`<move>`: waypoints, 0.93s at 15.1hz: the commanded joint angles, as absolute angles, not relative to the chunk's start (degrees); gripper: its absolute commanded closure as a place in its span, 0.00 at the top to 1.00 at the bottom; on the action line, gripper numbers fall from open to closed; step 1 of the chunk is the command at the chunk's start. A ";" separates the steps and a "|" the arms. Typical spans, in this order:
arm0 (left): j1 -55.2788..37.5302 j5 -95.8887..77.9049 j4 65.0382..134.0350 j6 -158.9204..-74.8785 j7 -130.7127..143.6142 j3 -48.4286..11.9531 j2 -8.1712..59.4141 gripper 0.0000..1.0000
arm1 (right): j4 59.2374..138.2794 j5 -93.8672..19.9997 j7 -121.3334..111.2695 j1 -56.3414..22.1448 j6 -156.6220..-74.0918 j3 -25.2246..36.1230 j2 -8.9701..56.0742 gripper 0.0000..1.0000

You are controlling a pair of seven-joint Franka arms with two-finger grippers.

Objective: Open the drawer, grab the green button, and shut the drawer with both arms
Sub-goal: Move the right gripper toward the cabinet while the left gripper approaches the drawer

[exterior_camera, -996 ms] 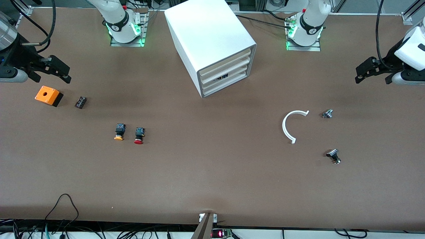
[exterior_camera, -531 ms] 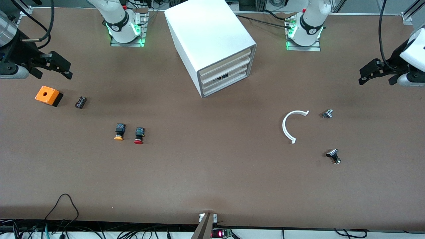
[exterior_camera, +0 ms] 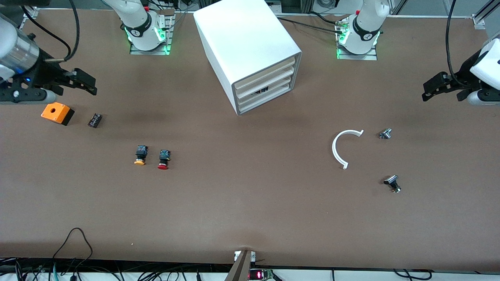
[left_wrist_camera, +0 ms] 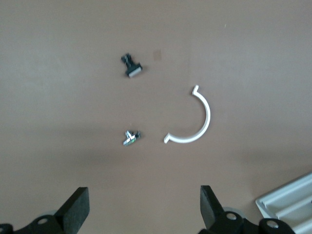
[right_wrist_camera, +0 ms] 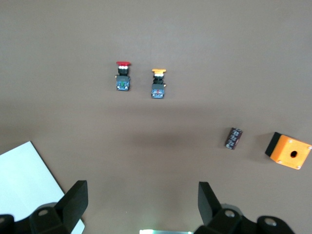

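Drawers — four cream-fronted ones — sit stacked in the big white box cabinet (exterior_camera: 247,50) at the middle of the table, and the lowest drawer (exterior_camera: 265,100) is pushed in flush with the rest. Through a dark slot in the second front from the bottom we see something dark, but cannot tell what it is; we see no green-capped button in any view.

The black two-finger right gripper (exterior_camera: 80,81) hangs over the table's right-arm end, just above the orange square box with a round hole (exterior_camera: 57,112); its fingers (right_wrist_camera: 73,202) stand wide apart and hold nothing. The black two-finger left gripper (exterior_camera: 437,85) hangs over the left-arm end, fingers (left_wrist_camera: 75,209) likewise spread and empty.

Only the front view shows the drawer fronts whole; the left wrist view catches one corner of the cabinet (left_wrist_camera: 287,202), the right wrist view only part of its plain white top. The right wrist view shows the blue bodies of two push buttons — one yellow-capped button (exterior_camera: 140,155) and one red-capped button (exterior_camera: 164,159), lying side by side, nearer the front camera than the orange box. One small black block (exterior_camera: 94,120) lies beside the orange box.

Toward the left arm's end lie one white plastic half-ring (exterior_camera: 343,147), one small silver metal part (exterior_camera: 385,134) beside it, and one black-headed part (exterior_camera: 392,183) nearer the front camera. We can read no writing on any of these.
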State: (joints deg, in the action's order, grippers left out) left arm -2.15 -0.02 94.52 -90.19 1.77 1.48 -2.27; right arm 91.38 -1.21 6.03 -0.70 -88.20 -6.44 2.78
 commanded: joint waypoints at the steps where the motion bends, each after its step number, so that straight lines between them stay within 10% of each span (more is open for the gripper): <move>1: -2.20 0.00 92.73 -87.27 2.20 -1.83 -3.34 1.00 | 90.62 -3.60 9.03 -1.84 -89.03 -6.33 6.76 1.00; 14: 1.06 -0.70 86.84 -83.06 1.06 -3.16 0.61 1.00 | 90.62 -3.87 18.98 -8.87 -95.36 -6.33 15.02 1.00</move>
State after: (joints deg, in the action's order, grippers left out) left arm 1.15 -0.04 88.48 -84.49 1.75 -2.65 -0.69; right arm 91.37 -3.29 16.35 -7.36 -94.65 -6.50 13.58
